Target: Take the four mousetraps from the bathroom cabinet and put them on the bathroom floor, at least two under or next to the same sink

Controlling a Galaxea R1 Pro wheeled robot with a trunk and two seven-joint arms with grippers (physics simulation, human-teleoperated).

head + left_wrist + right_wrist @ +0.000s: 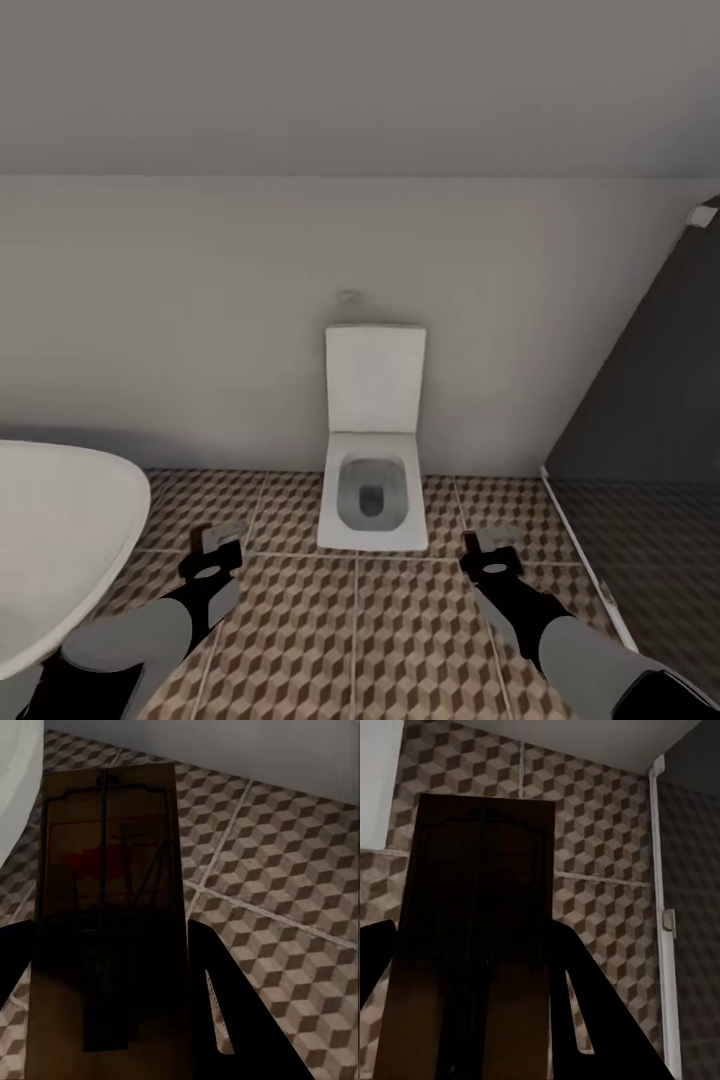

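Each of my grippers carries a mousetrap over the bathroom floor (pixel 400 640). My left gripper (pixel 216 560) is shut on one mousetrap (pixel 226 534). In the left wrist view it is a tan board (pixel 109 862) with dark wire and a red mark, clamped between dark fingers (pixel 225 1012). My right gripper (pixel 491 562) is shut on a second mousetrap (pixel 498 540), which looks dark brown (pixel 480 907) in the right wrist view. Both traps hang above the cube-pattern tiles, near the wall. The cabinet and the sink are out of view.
A small white square unit (pixel 372 500) with a raised lid stands against the wall straight ahead, between the two grippers. A white oval bathtub (pixel 60 540) fills the left. The dark grey shower floor (pixel 650 560) lies right, behind a white threshold (pixel 580 560).
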